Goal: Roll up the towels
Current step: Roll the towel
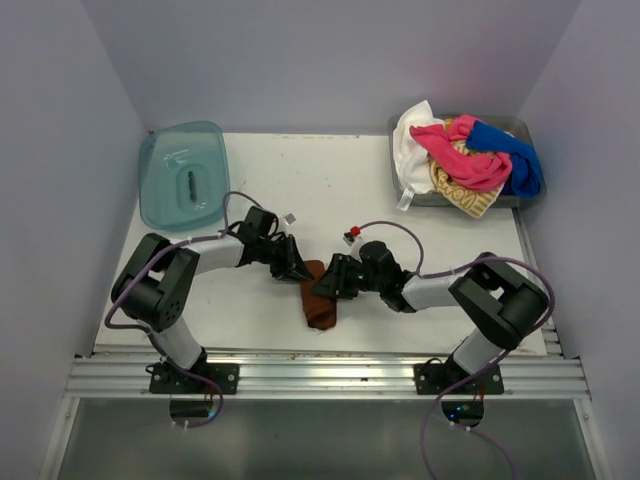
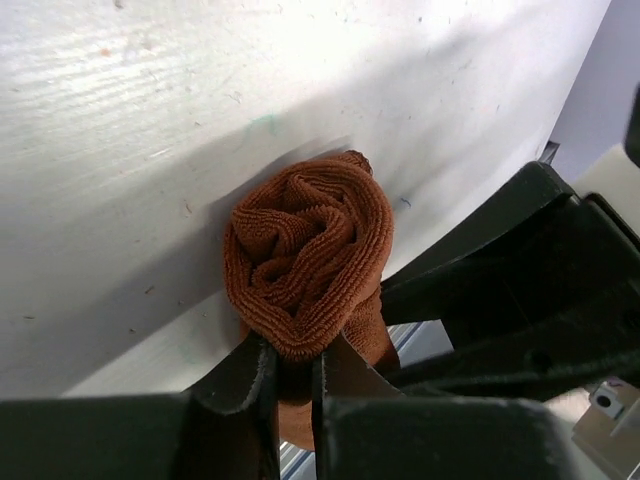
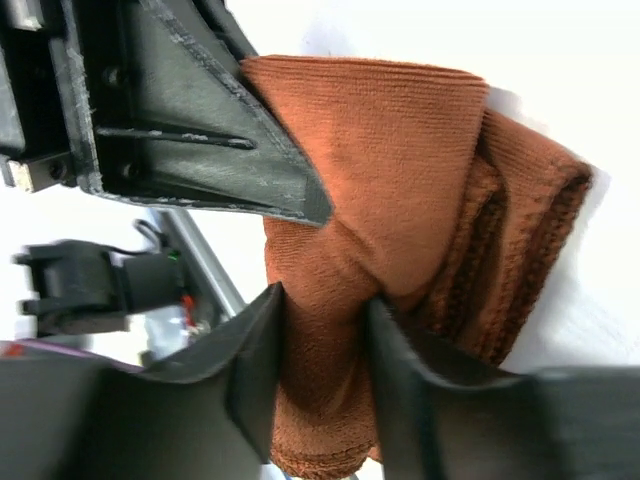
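A rust-brown towel [image 1: 320, 300], rolled into a loose spiral [image 2: 310, 250], lies on the white table near the front edge between both arms. My left gripper [image 1: 298, 270] is shut on the roll's near edge, its jaws [image 2: 295, 350] pinching a fold of cloth. From the other side my right gripper [image 1: 328, 282] holds the roll's middle, and the cloth [image 3: 400, 150] fills the gap between its fingers [image 3: 325, 310]. The left gripper's finger [image 3: 200, 150] shows just above it. More towels, pink [image 1: 460, 155], blue [image 1: 512, 160], white [image 1: 412, 140] and striped [image 1: 468, 198], are heaped at the back right.
The heap sits in a grey bin [image 1: 505, 122] at the back right corner. A translucent teal tray [image 1: 183, 175] lies open side up at the back left. An aluminium rail [image 1: 320, 365] runs along the table's front edge, close to the roll. Walls enclose the table.
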You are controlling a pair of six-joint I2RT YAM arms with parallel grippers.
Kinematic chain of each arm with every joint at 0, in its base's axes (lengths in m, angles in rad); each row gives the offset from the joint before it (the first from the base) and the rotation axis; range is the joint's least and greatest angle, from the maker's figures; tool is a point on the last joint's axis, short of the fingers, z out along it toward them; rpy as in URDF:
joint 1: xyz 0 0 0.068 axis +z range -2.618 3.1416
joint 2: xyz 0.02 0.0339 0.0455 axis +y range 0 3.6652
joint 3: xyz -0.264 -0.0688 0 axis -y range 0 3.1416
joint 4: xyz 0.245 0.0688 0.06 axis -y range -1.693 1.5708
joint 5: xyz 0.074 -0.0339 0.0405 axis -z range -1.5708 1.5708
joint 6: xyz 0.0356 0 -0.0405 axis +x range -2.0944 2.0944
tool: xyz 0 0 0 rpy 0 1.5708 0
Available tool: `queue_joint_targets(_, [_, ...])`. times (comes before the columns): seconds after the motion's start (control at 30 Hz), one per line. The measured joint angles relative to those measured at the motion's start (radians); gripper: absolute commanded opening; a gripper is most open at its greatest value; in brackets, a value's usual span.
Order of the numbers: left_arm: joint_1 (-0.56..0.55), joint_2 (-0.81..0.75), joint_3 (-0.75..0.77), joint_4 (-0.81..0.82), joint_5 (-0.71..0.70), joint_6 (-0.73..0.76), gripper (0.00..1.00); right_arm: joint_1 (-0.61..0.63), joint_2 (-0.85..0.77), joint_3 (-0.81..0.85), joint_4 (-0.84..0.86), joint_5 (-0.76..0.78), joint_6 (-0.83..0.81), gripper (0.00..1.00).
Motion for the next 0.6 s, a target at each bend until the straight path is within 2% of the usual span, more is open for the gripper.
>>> queue_joint_targets(0.13, [0.026, -0.014, 0.0, -0.002, -0.011, -0.009, 0.0, 0.011, -0.077, 0.151, -0.345, 0.05, -0.157, 0.59])
queue_joint_targets(0.4, [0.127, -0.114, -0.07, -0.002, -0.09, -0.048, 0.0, 0.026, -0.122, 0.494, -0.888, 0.273, -0.493, 0.61])
queue_joint_targets(0.5, [0.142, -0.15, -0.108, 0.007, -0.123, -0.088, 0.0, 0.089, -0.118, 0.607, -1.024, 0.408, -0.586, 0.61])
queue_joint_targets(0.6, [0.141, -0.191, -0.148, 0.025, -0.156, -0.131, 0.0, 0.217, -0.066, 0.722, -1.117, 0.538, -0.654, 0.64])
